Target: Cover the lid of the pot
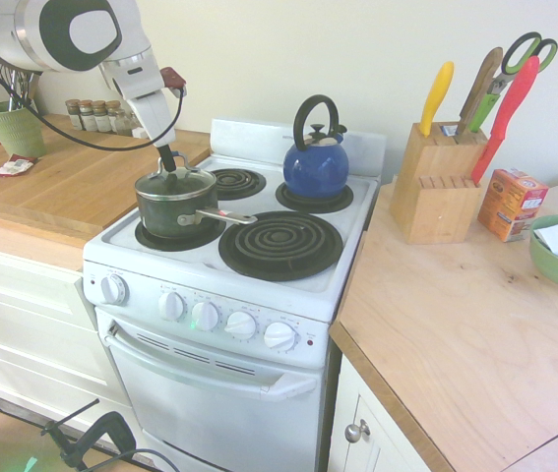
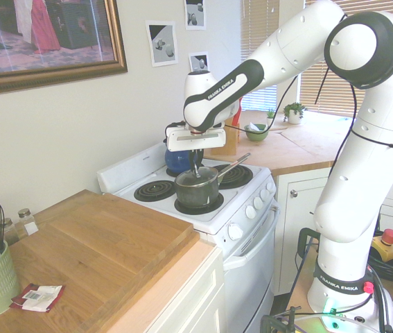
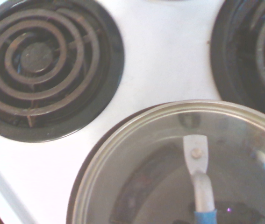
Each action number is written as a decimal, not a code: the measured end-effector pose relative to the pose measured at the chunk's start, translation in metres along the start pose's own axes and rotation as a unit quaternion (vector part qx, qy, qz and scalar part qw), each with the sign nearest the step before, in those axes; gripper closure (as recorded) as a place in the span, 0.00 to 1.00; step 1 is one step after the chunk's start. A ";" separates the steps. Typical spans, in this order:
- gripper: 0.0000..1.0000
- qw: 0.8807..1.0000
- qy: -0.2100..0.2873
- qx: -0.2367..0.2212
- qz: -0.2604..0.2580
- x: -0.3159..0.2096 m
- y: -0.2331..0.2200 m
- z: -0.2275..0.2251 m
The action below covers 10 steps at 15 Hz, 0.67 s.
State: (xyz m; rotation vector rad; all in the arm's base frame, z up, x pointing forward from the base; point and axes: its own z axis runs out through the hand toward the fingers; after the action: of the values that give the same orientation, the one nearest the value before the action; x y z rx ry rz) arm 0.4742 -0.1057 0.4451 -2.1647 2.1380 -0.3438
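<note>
Clear glass with a silver rim, the lid sits on top of the dark green-black saucepan on a coil burner. The claw is shut, its fingers together at the lid's handle. The blue kettle stands behind.

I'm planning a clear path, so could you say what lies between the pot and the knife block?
The bare front burner, in the first exterior view.

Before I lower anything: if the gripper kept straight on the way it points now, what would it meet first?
The gripper points down at the glass lid on the pot, its tips already at the lid's handle, so likely the glass comes first; the remaining gap is hard to judge.
</note>
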 end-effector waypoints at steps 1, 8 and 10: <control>1.00 1.000 0.001 0.001 -0.001 0.000 0.000 0.000; 1.00 1.000 0.003 0.028 0.009 -0.004 0.009 0.003; 1.00 0.999 0.004 0.033 0.010 -0.004 0.010 0.001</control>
State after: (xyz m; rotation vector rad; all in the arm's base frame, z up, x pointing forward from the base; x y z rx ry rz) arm 0.4650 -0.1017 0.4417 -2.1086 2.1203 -0.4162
